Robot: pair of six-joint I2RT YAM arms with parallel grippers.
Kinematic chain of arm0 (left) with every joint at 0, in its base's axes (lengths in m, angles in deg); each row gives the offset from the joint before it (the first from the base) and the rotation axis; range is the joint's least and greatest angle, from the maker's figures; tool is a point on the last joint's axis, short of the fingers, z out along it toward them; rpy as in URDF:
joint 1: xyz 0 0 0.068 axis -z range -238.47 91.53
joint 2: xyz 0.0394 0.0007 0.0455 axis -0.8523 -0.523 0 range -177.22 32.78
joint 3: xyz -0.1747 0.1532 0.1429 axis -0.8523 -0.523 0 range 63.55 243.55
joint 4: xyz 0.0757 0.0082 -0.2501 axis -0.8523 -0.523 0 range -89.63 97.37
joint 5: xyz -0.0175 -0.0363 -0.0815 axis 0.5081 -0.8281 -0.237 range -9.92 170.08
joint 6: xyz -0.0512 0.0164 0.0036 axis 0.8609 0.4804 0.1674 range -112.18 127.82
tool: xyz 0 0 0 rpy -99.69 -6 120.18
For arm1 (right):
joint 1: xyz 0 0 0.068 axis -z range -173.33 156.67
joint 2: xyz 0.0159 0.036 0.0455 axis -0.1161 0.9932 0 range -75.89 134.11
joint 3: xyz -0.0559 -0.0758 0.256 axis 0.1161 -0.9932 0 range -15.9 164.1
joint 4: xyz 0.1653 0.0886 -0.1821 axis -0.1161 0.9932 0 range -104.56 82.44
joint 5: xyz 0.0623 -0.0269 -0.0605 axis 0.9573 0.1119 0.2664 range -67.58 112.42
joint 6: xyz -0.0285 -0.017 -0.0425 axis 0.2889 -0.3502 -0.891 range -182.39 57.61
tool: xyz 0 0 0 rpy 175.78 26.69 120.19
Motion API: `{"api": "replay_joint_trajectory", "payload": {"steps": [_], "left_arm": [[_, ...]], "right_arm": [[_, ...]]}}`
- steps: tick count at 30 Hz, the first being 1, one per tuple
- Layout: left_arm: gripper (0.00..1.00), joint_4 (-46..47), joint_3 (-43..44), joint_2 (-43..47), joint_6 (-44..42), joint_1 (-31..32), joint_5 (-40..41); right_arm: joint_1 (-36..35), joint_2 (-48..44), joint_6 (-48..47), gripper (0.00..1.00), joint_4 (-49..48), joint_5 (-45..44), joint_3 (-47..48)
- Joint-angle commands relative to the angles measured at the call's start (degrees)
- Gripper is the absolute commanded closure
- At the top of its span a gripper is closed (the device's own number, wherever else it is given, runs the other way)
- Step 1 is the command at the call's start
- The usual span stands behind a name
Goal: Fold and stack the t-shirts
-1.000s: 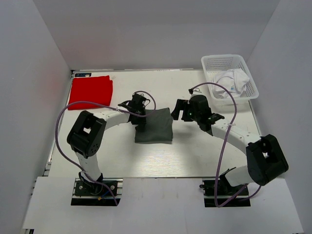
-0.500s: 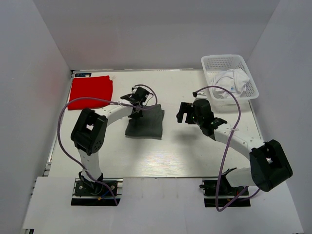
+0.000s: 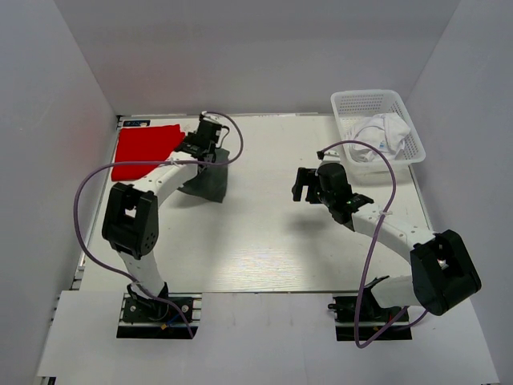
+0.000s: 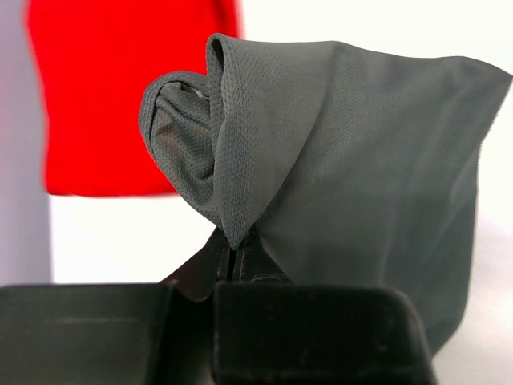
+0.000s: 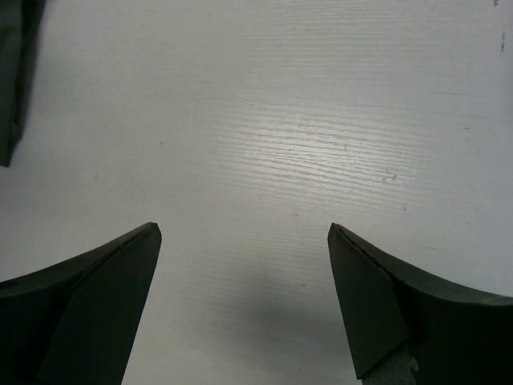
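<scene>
My left gripper (image 3: 200,144) is shut on the folded dark grey-green t-shirt (image 3: 208,181), which hangs from it just right of the folded bright red t-shirt (image 3: 144,150) at the table's back left. In the left wrist view the grey-green t-shirt (image 4: 353,152) drapes over the closed gripper (image 4: 234,250), with the red t-shirt (image 4: 128,96) behind it. My right gripper (image 3: 303,183) is open and empty over bare table right of centre; its wrist view shows the gripper (image 5: 244,233) spread wide. A white t-shirt lies crumpled in the basket.
A white plastic mesh basket (image 3: 405,104) stands at the back right corner. White walls close in the table on the left, back and right. An edge of the grey-green cloth (image 5: 14,72) shows at the left of the right wrist view.
My left gripper has carried the grey-green t-shirt from the table's middle to the back left, up beside the red t-shirt. The right gripper drew back a little to the right, then stayed still.
</scene>
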Motion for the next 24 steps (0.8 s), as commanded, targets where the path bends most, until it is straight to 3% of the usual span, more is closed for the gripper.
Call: {"api": "replay_joint_trajectory", "payload": {"steps": [1,8,24], "left_arm": [[1.0,5.7,3.6,4.2,-8.2,-3.0,0.6],[1.0,5.2,10.3,-0.7,-14.3,-7.7,-1.3],[1.0,-2.0,22.0,-2.2,-15.5,-12.1,-8.3]], "right_arm": [[0.2,-1.5,-0.9,0.1,-1.8,-1.5,-0.2],[0.2,-0.9,-0.9,0.1,-1.6,-1.5,0.1],[0.0,-1.1,-0.9,0.1,-1.4,0.4,0.2]]}}
